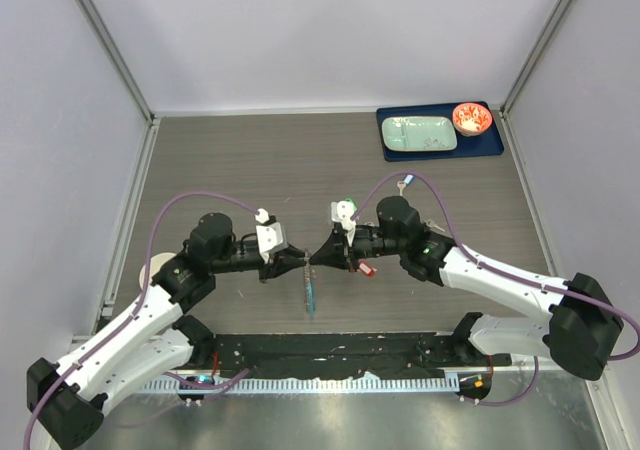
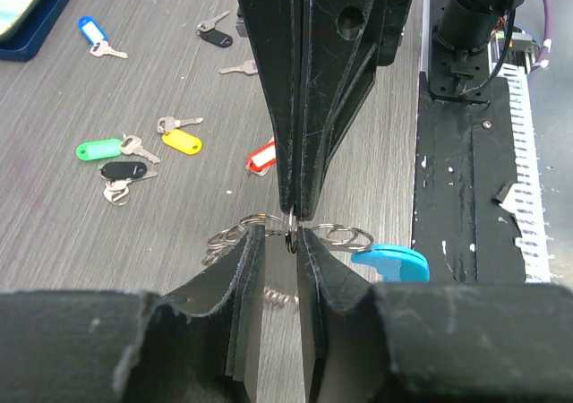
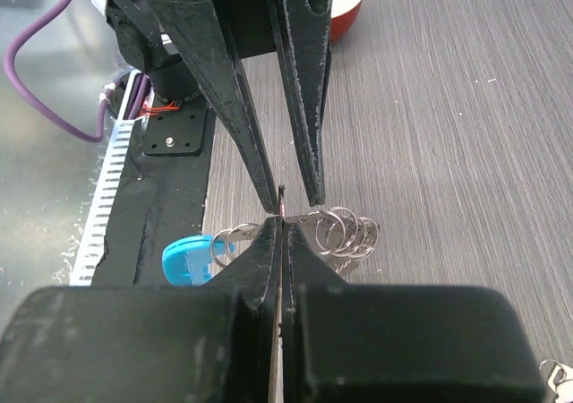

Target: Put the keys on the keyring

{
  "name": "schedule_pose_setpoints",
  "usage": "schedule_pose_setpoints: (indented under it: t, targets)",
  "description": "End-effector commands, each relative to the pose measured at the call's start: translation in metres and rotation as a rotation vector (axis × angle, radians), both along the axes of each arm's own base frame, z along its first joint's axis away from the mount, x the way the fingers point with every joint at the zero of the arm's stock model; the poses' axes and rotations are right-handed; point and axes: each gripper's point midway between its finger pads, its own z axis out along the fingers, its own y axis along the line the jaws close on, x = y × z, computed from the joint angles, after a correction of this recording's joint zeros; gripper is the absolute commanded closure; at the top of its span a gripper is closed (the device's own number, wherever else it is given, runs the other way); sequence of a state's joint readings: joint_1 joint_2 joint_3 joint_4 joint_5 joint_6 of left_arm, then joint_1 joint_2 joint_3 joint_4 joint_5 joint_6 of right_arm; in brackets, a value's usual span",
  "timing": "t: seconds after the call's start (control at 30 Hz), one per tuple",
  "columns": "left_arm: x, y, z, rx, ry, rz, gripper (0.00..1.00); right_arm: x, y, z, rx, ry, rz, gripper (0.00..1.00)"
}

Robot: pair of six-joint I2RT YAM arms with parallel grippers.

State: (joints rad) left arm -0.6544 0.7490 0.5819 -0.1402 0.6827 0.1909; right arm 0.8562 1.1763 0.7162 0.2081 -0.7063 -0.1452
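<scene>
While the right gripper (image 3: 279, 220) pinches the keyring (image 3: 349, 233) tight, the left gripper (image 2: 281, 233) gapes narrowly around it; open table (image 1: 250, 160) toward twelve o'clock, tray (image 1: 440, 155) at one.

Your right gripper (image 3: 280, 226) has its fingers pressed flat together on a thin wire of the keyring (image 3: 347, 231). The keyring's silvery loops bunch just right of the tips. The left gripper (image 3: 292, 204) meets it from the keyring's far side, with its jaws slightly apart around that wire. The blue crescent (image 3: 183, 260) lies left of the loops, at the edge of the black mat (image 3: 170, 197).
</scene>
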Motion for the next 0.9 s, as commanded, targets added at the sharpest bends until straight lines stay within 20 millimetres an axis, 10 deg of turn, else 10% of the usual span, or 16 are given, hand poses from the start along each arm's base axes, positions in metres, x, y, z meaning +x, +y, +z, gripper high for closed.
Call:
schedule_pose_setpoints:
  t: [0.0, 0.5, 0.73, 0.87]
  targets:
    - [0.003, -0.004, 0.020, -0.027, -0.035, -0.012, 0.76, 0.002, 0.008, 0.046, 0.109, -0.100, 0.012, 0.99]
    - [0.000, -0.005, 0.020, -0.018, -0.025, -0.030, 1.00, 0.003, 0.010, 0.049, 0.125, -0.087, -0.011, 0.99]
    - [0.004, 0.002, 0.022, -0.021, -0.070, 0.017, 1.00, 0.026, -0.011, 0.041, 0.119, 0.026, -0.273, 0.46]
    - [0.007, 0.004, 0.021, -0.013, -0.077, 0.032, 1.00, 0.040, -0.035, 0.024, 0.118, 0.120, -0.474, 0.37]
